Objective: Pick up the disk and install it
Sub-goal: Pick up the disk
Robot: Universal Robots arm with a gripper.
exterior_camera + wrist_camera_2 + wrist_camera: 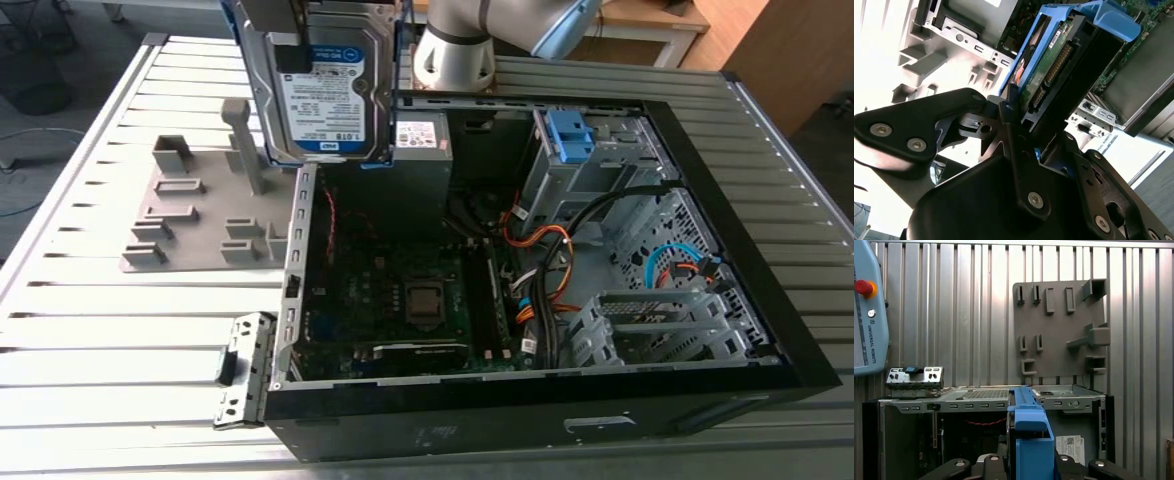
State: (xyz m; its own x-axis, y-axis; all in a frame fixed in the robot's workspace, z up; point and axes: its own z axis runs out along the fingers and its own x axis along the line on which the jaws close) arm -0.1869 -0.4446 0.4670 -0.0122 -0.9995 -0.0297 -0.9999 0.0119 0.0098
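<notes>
Disk [327, 95] clamped in the tool [1024, 120], label upside down, hanging above the open computer case [534, 425]

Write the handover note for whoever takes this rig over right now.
Gripper: shut on the disk, which it holds upright.
Disk: in the air above the open computer case's corner at the exterior view's upper left, beside the grey fixture board.
Done: disk picked up.
Left: disk not yet seated inside the case.

Robotics lab: a slatted metal workbench [107, 330] bears an opened computer case [534, 425] and grey fixture [187, 225].
</notes>
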